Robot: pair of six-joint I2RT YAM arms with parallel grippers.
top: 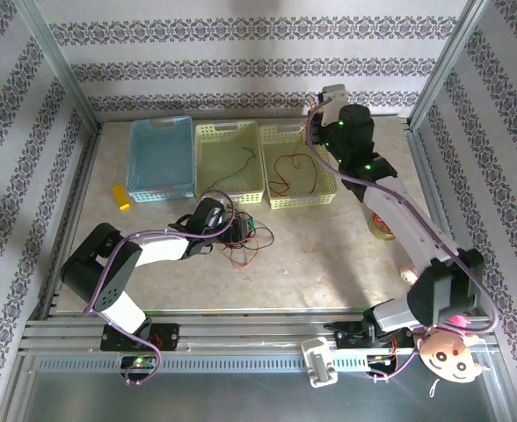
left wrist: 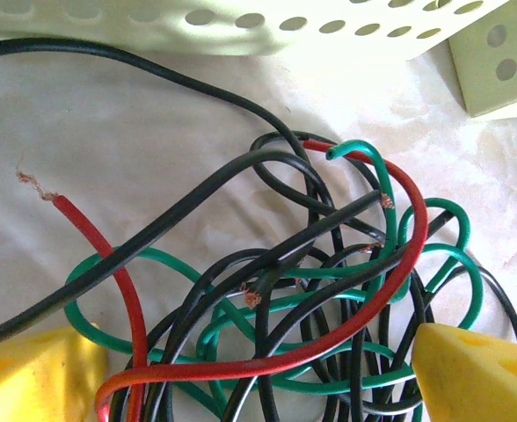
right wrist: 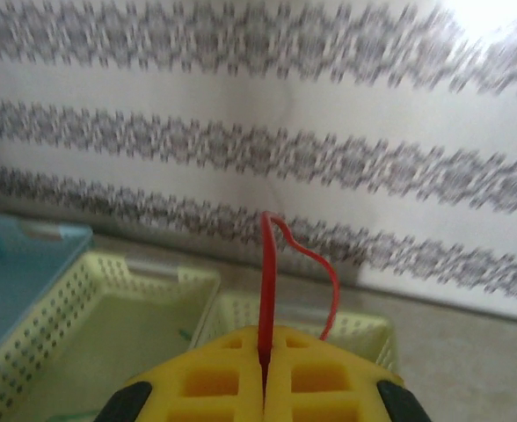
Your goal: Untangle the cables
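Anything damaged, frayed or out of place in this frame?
The thin red wire ends in splayed bare copper strands, and other cut ends in the red, green and black cable tangle look frayed too.

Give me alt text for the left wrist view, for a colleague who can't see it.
A tangled heap of black, green and red cables lies on the pale table, between the yellow fingertips of the open left gripper. A pale perforated basket runs along the top edge.
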